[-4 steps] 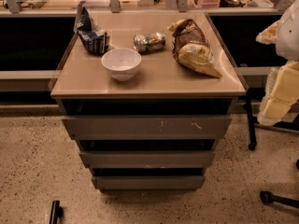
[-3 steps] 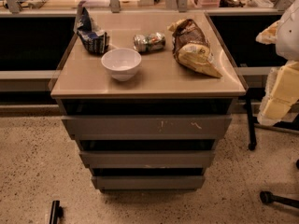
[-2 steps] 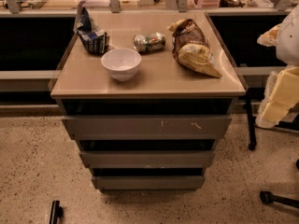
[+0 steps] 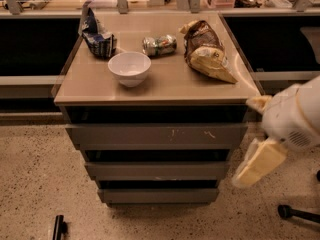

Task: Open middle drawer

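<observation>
Nearest, on the speckled floor (image 4: pixel 40 184), a small black object (image 4: pixel 59 228) lies at 7 o'clock in the view and a dark wheeled foot (image 4: pixel 295 213) at 4 o'clock. The gripper (image 4: pixel 246 142) hangs at 3 o'clock of the cabinet (image 4: pixel 59 98), off its right edge. Its two cream fingers (image 4: pixel 260 161) are spread wide, grasping nothing and touching no drawer. The middle drawer (image 4: pixel 157 170) sits at 6 o'clock below centre. Its plain grey front lies between the scratched front (image 4: pixel 157 135) above and the narrower front (image 4: pixel 159 195) below, with a dark gap over it. On the top farther back, a white bowl (image 4: pixel 129 68) stands at 11 o'clock. Behind it are a blue bag (image 4: pixel 97 36), a can (image 4: pixel 159 45) lying on its side and a brown-and-yellow bag (image 4: pixel 207 51).
</observation>
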Controlling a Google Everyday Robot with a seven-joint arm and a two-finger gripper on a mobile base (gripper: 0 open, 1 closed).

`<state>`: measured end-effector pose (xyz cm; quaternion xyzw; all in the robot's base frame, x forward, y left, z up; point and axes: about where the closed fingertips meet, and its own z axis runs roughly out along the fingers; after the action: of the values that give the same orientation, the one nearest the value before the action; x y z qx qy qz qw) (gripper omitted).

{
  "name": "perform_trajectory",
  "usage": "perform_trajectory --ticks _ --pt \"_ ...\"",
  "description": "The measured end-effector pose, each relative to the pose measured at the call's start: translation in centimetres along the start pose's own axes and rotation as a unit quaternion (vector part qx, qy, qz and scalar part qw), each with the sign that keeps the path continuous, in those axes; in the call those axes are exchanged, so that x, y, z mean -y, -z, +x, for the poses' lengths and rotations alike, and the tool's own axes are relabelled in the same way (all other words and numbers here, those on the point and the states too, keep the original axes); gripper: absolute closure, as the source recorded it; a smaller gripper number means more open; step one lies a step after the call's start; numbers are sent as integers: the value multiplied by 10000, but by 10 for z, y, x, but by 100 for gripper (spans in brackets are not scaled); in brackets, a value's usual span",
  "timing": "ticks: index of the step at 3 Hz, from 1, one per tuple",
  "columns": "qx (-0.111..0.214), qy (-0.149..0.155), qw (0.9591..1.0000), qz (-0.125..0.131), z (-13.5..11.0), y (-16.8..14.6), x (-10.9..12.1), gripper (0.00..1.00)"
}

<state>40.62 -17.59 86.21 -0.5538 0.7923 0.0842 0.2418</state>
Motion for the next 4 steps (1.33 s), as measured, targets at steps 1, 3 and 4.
perform_trajectory --ticks 1,3,4 --pt "689 -554 9946 -539 11 -116 -44 0" --pt "831 -886 9916 -440 29 -138 -55 0" --pt "1060 -1383 9839 -390 66 -193 -69 0"
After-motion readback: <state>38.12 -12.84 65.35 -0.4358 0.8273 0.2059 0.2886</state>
